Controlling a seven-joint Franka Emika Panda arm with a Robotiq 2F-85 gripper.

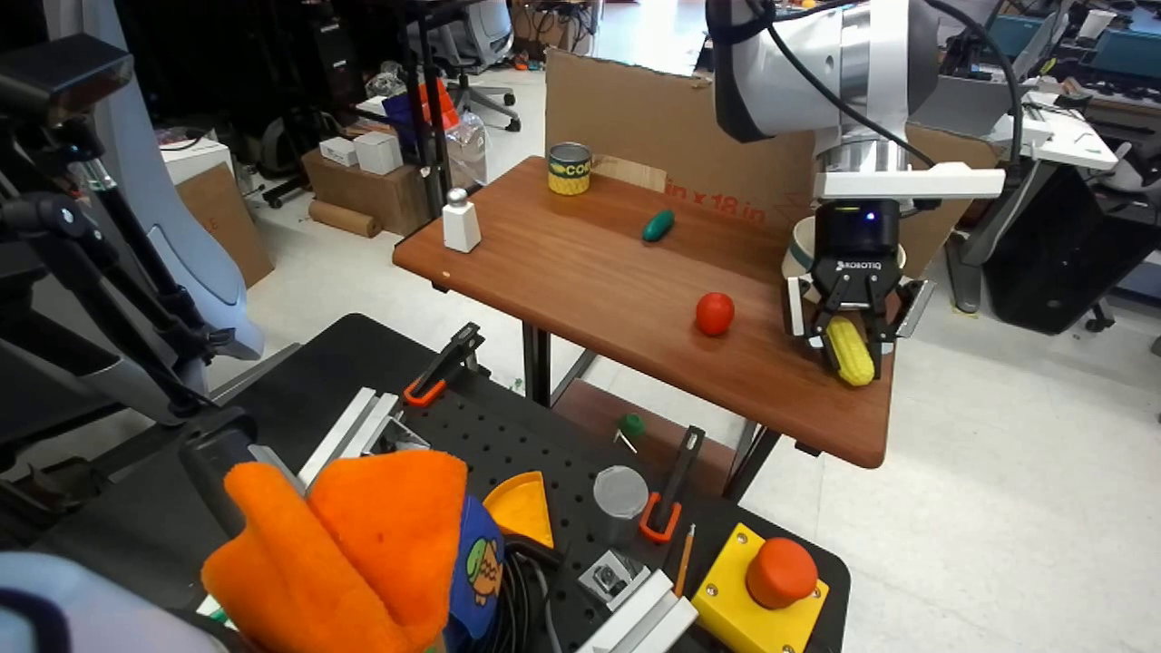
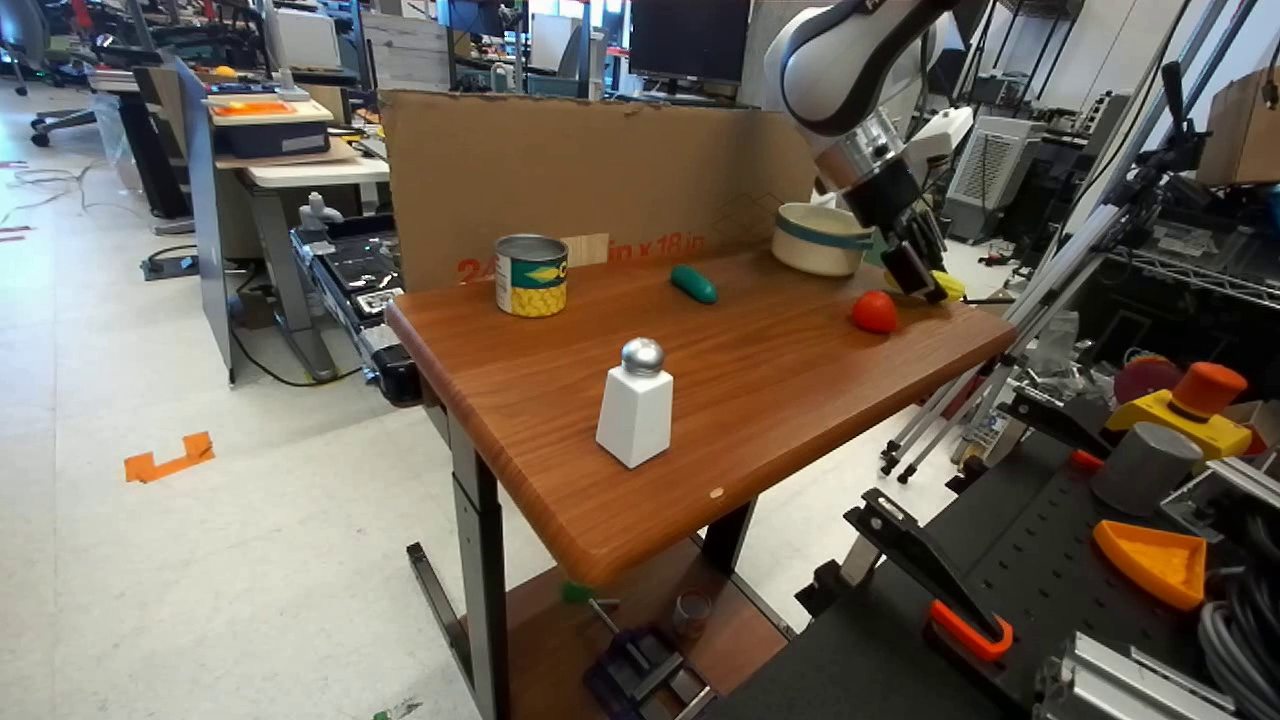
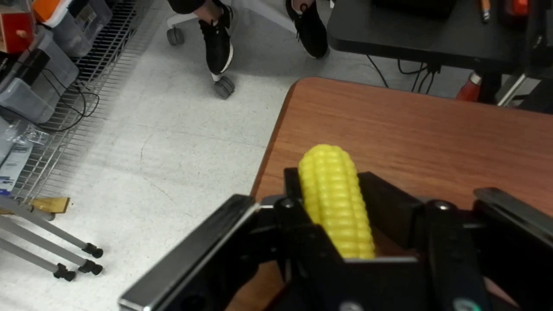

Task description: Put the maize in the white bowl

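The maize (image 1: 851, 355) is a yellow toy corn cob between the fingers of my gripper (image 1: 849, 346), at the table's end. In the wrist view the maize (image 3: 335, 198) lies lengthwise between the black fingers of the gripper (image 3: 329, 185), tilted, with a finger against each side. The gripper looks shut on it. I cannot tell whether the maize touches the table. The white bowl (image 2: 815, 250), off-white with a blue-green band, stands on the table by the cardboard. In an exterior view the bowl (image 1: 797, 252) is partly hidden behind the gripper. It is out of the wrist view.
A red tomato (image 1: 715, 314) lies on the table near the gripper. A green toy (image 1: 658, 226), a corn can (image 1: 570, 172) and a white shaker (image 1: 461, 227) stand further off. Cardboard (image 2: 600, 170) walls the table's back. The table (image 3: 410, 129) ends close beside the gripper.
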